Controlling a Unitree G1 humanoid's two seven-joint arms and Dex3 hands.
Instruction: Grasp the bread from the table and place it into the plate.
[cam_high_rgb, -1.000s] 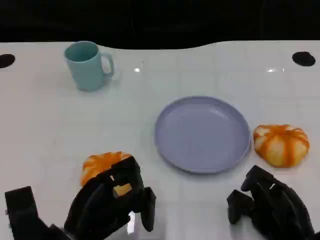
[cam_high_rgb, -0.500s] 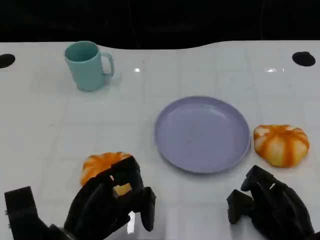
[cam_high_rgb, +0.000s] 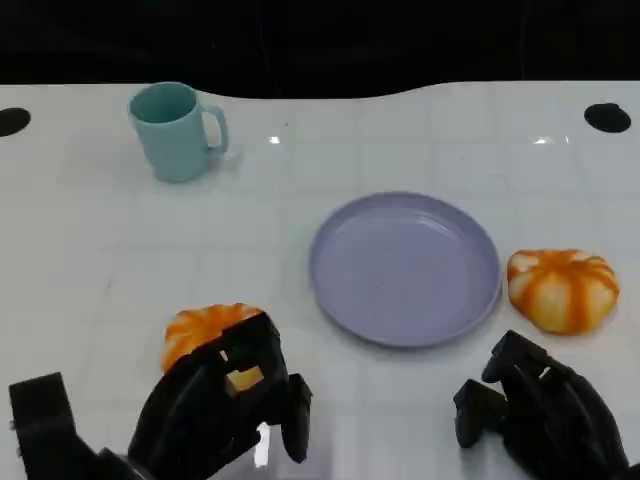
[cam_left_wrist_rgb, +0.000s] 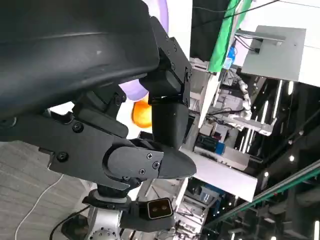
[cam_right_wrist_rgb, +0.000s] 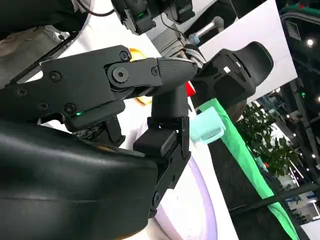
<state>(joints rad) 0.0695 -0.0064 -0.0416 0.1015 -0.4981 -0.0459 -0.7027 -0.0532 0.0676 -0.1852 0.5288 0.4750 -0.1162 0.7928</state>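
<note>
1. A white table (cam_high_rgb: 90, 260) spans the head view, with a lavender plate (cam_high_rgb: 405, 268) right of centre, nothing on it.
2. One orange bread (cam_high_rgb: 203, 328) lies at lower left on the table, partly behind the left hand (cam_high_rgb: 222, 405).
3. The left hand's fingers curl together just in front of that bread; I cannot tell if they touch it.
4. A second bread (cam_high_rgb: 562, 289) sits just beside the plate's right rim.
5. The right hand (cam_high_rgb: 535, 415), lower right, has fingers curled in, holding nothing.
6. A teal mug (cam_high_rgb: 174, 131) stands upright at upper left.
</note>
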